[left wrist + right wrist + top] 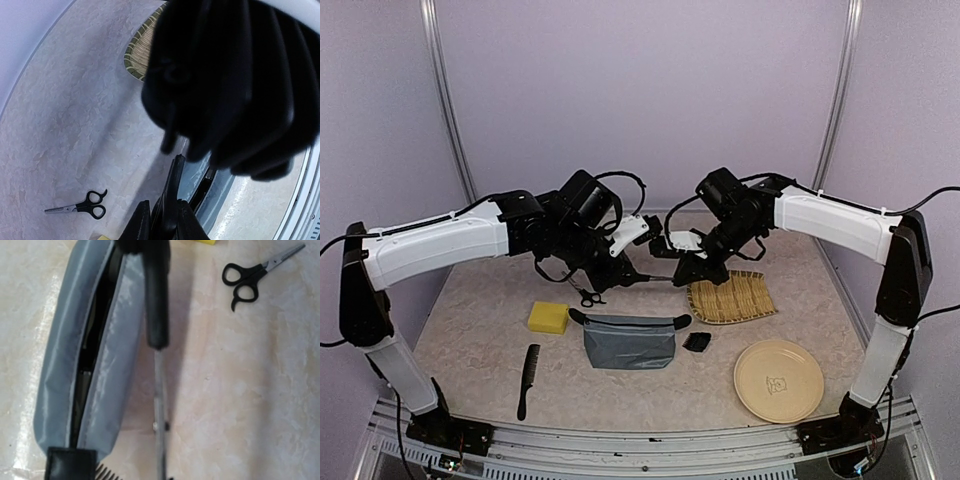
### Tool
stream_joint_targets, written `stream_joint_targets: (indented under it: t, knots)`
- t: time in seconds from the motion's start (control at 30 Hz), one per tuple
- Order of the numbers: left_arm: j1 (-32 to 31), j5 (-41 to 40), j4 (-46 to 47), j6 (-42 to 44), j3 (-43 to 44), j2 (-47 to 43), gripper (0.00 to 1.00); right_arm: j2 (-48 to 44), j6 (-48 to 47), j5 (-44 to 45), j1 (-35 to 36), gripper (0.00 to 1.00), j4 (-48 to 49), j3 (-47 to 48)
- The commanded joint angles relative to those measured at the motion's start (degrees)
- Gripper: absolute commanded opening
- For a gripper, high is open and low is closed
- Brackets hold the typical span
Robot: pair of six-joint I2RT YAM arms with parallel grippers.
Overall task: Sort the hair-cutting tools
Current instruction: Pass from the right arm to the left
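Note:
One pair of black-handled scissors (pixel 648 278) hangs in the air between both grippers. My left gripper (pixel 623 275) is shut on its black handle (pixel 172 190). In the right wrist view its silver blade (pixel 159 410) runs edge-on to the bottom edge, towards my right gripper (pixel 682 272), whose fingers are hidden. The second scissors (pixel 588 297) lie flat on the table and also show in both wrist views (pixel 82 205) (pixel 250 277). The black comb (pixel 527 380) lies front left. The clipper guard (pixel 697 342) sits right of the pouch. No clipper lies in the open.
The grey-blue zip pouch (pixel 628 342) lies open below the grippers, something dark and silver inside it (pixel 82 375). A yellow sponge (pixel 548 317) sits to its left. A wicker tray (pixel 732 298) and a beige plate (pixel 778 380) are on the right.

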Motion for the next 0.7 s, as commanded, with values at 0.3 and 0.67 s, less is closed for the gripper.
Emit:
stream_joint_targets:
  t: [0.3,0.67]
  knots:
    - [-0.2,2.1,0.4,-1.2,-0.3,-1.2,0.00,-5.4,3.6,-2.3,0.3,0.15,4.5,-4.8]
    - [-2.9,-3.1,-2.8,-4.7,-8.9,-10.8,0.00,-16.4,26.6,-13.1,-10.1,0.52,19.4,-19.4]
